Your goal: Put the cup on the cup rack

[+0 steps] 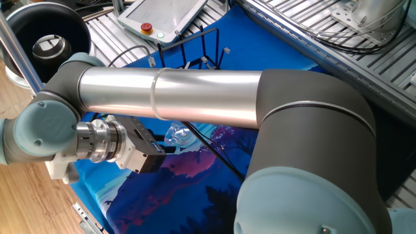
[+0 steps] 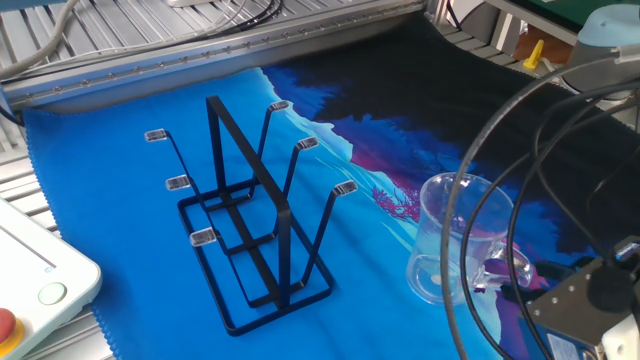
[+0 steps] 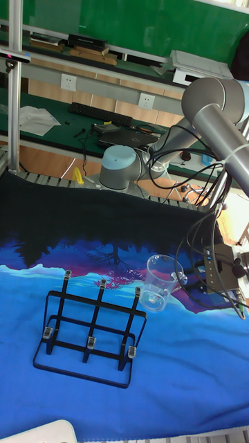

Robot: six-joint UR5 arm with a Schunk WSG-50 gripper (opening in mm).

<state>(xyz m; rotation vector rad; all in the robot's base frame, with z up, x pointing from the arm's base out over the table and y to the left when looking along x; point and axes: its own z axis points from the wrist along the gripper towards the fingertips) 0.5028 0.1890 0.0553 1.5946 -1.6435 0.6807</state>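
1. The cup [image 2: 452,240], a small cylindrical mug of clear glass with a clear loop handle, is seen upright at the lower right of the other fixed view, its open mouth upward and its base on the blue printed cloth [image 2: 130,250].

2. The cup rack [image 2: 250,235], a black thin-wire frame with a rectangular base and upright pegs tipped by small clear tabs, is found left of centre in that view, near the cup but apart from it. In the tall fixed view the cup [image 3: 157,282] is shown just beside the rack's [image 3: 90,332] right end.

3. The two-finger gripper [image 2: 510,282] is placed at the cup's handle, which is turned to the right edge of the frame. The dark fingertips are still partly open at the handle, crossed by black cables [image 2: 480,200], and the handle is not yet gripped.

4. The step in hand is judged to be the taking of the cup by its handle; nothing is hung on the rack yet.

5. For the next move, the gripper must be closed on the handle, and the cup must be lifted, carried left, tipped, and lowered mouth-first over a free peg.
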